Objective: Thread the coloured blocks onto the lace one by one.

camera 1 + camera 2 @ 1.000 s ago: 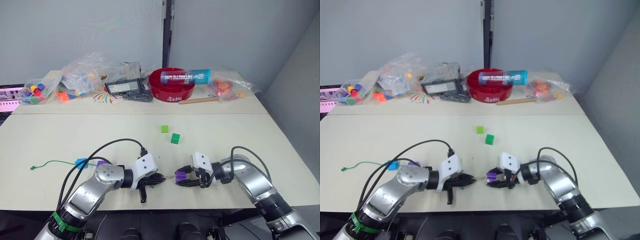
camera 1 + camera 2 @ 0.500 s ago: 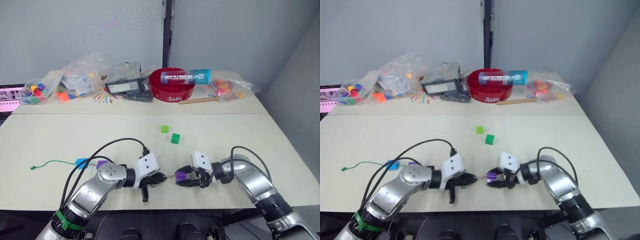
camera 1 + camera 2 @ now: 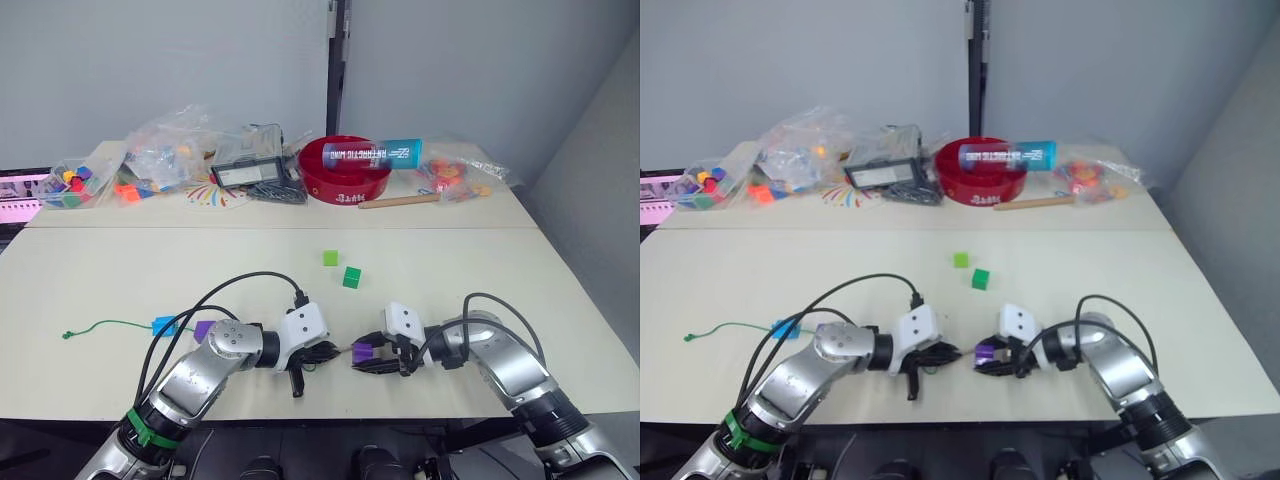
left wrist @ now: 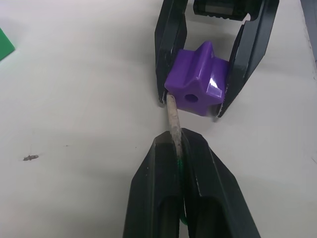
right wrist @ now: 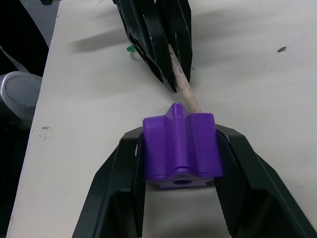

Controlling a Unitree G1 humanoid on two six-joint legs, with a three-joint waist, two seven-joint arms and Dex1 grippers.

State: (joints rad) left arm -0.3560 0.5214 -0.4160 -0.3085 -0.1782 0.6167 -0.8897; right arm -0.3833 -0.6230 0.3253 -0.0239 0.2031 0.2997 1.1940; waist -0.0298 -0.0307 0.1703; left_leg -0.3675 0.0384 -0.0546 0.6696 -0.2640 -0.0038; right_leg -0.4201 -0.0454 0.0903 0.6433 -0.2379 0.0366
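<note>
My right gripper (image 3: 357, 359) is shut on a purple block (image 4: 195, 84), holding it just above the table with its hole facing my left gripper (image 3: 330, 353). The left gripper is shut on the lace's pale stiff tip (image 4: 173, 116). That tip touches the block's face just beside the hole. The green lace (image 3: 115, 323) trails left across the table, with a blue block (image 3: 163, 325) and a second purple block (image 3: 204, 329) on or against it. A light green block (image 3: 330, 258) and a dark green block (image 3: 351, 277) lie loose beyond the grippers.
The back table holds a red bowl (image 3: 343, 180) with a blue tube (image 3: 372, 153) across it, bags of toy pieces (image 3: 160, 150), a black box (image 3: 245, 170) and a wooden stick (image 3: 398, 201). Both grippers work close to the table's front edge (image 3: 330, 412).
My left gripper has moved right with the lace tip, closing the gap to the purple block. The right gripper has stayed put.
</note>
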